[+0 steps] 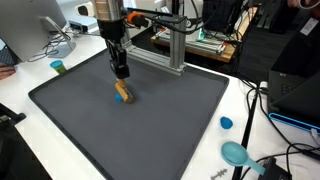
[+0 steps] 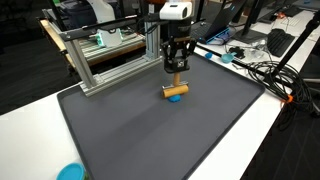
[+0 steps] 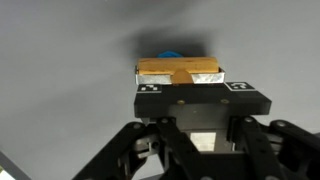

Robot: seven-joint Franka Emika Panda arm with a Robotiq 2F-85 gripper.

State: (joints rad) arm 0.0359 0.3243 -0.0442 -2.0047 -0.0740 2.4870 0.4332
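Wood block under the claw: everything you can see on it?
The wooden block is small and tan, light wood by its look, held down at the dark grey mat. A blue part shows at its far edge in the wrist view; whether it is attached is unclear. The claw hangs directly over it; the jaws are closed on it, holding it. The blue part on the mat touches it from below.
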